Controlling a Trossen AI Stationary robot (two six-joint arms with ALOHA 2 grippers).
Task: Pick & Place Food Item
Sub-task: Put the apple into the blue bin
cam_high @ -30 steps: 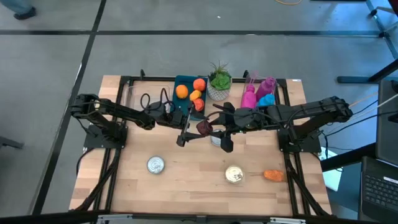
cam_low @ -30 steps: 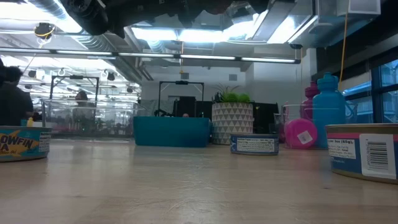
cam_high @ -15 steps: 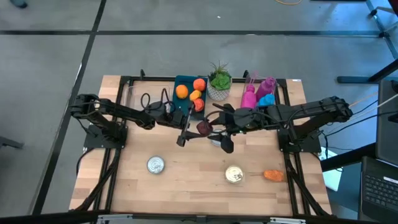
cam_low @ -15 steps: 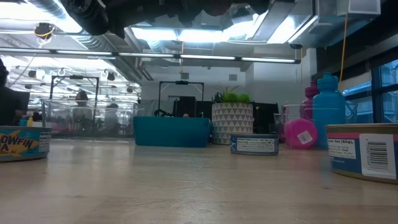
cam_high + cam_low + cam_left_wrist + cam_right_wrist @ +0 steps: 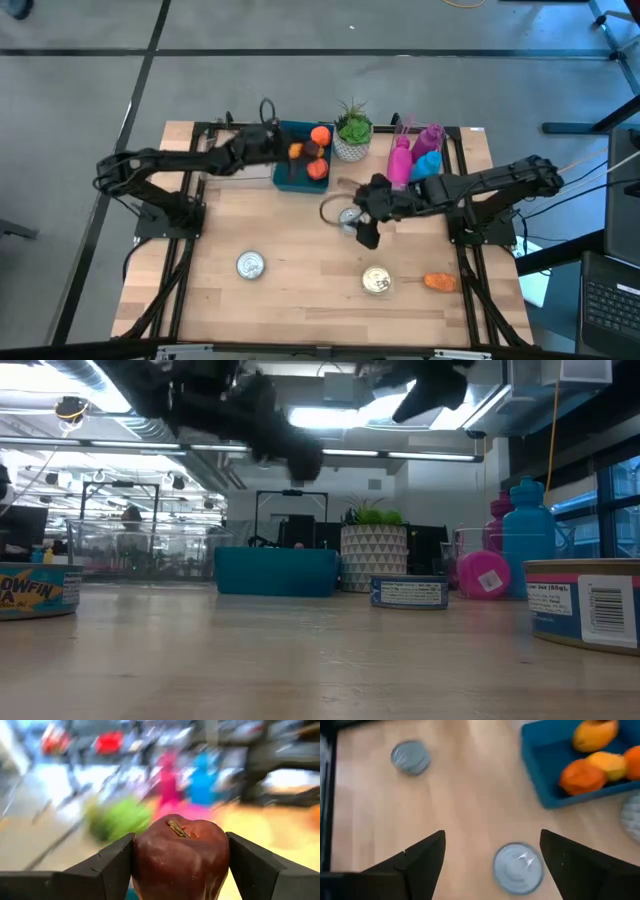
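Observation:
A dark red apple (image 5: 180, 852) sits between the fingers of my left gripper (image 5: 280, 150), which is shut on it high over the middle of the blue bin (image 5: 290, 180) at the table's far side. The bin holds several orange fruits (image 5: 319, 135). My right gripper (image 5: 492, 857) stands open above the table's middle, fingers slanting down, over a silver can (image 5: 518, 867) that stands on the wood; it holds nothing. In the low view both arms show only as dark shapes up high. My left gripper pinches the apple by its two opposite sides (image 5: 142, 862) between its two fingers. The fingers lie about level and point from the table's left toward its right. The apple is lifted clear, with its stem end (image 5: 176, 827) turned up toward the wrist camera.
A potted plant (image 5: 352, 135), a pink bottle (image 5: 401, 157) and a blue bottle (image 5: 428, 158) stand at the far edge, right of the bin. Two more cans (image 5: 250, 265) (image 5: 376, 281) and an orange food item (image 5: 438, 282) lie near the front. A looped cable (image 5: 333, 208) hangs at my right gripper.
My left gripper has swung with the apple from the table's middle toward the far edge, to the blue bin, and has levelled out. The apple has left the spot next to my right gripper, which has tipped further down over the can.

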